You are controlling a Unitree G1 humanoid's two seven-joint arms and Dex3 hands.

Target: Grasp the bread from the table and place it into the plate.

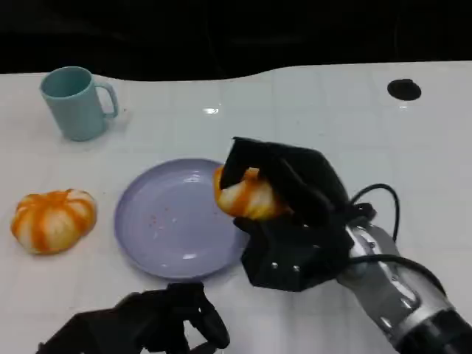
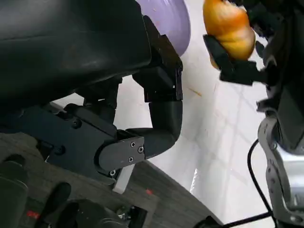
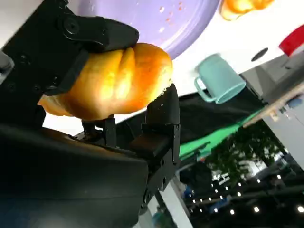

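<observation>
My right hand (image 1: 287,221) grips an orange-and-white bread roll (image 1: 245,195) and holds it over the right edge of the lilac plate (image 1: 166,221). The right wrist view shows the same bread (image 3: 111,83) clamped between black fingers (image 3: 159,123), with the plate (image 3: 152,19) beyond it. A second bread roll (image 1: 53,220) lies on the white table left of the plate. My left hand (image 1: 147,324) hovers at the table's near edge, fingers curled, holding nothing. From the left wrist view the held bread (image 2: 228,26) and the right hand (image 2: 266,57) appear past my left fingers (image 2: 161,118).
A teal mug (image 1: 74,102) stands at the back left of the table. A small black disc (image 1: 403,89) sits at the back right. A black cable (image 1: 383,221) loops beside my right forearm. The table's far edge meets a dark background.
</observation>
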